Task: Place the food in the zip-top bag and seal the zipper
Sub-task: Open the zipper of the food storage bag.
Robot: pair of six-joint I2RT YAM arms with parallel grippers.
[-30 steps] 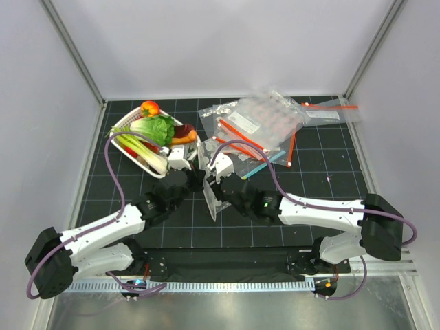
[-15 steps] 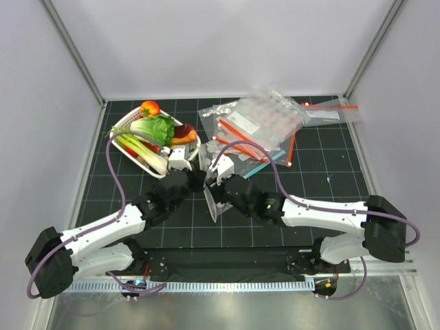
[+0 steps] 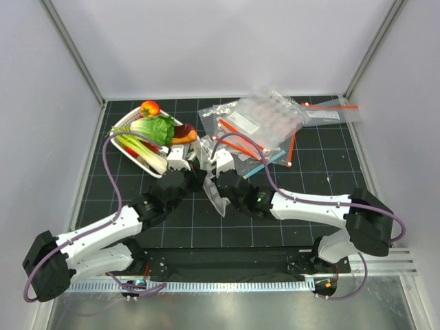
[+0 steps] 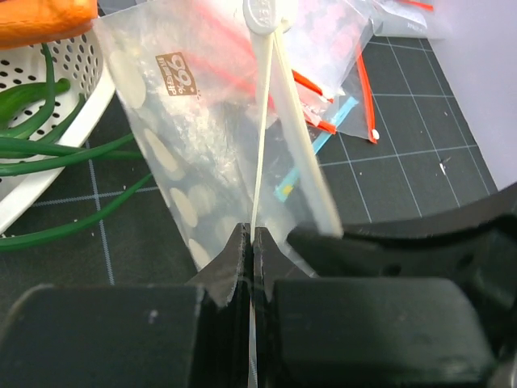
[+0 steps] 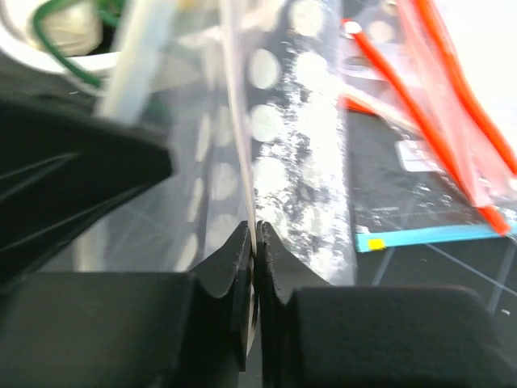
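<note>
The polka-dot zip-top bag (image 3: pixel 217 200) hangs between my two grippers at the table's middle, its lower end on the mat. My left gripper (image 3: pixel 197 179) is shut on its mouth edge; in the left wrist view (image 4: pixel 253 234) the pale zipper strip (image 4: pixel 267 121) runs up from the jaws, with the dotted bag (image 4: pixel 182 153) to the left. My right gripper (image 3: pixel 212 183) is shut on the same edge, close beside the left one; in the right wrist view (image 5: pixel 252 236) the bag (image 5: pixel 299 153) fills the middle. The lettuce (image 3: pixel 155 128) and the small orange-red piece (image 3: pixel 150 108) lie in the white basket (image 3: pixel 126 122).
The basket also holds green onions (image 3: pixel 142 151), a dark red pepper (image 3: pixel 183 130) and an orange carrot (image 3: pixel 183 139). A pile of plain clear bags with red-orange strips (image 3: pixel 258 127) lies at the back right, just behind the grippers. Booth walls close three sides.
The right arm has pushed in toward the left, its gripper about as far from the left gripper as before. The bag's lower end has swung slightly right. The left gripper stays shut on the bag; the right one has closed on it.
</note>
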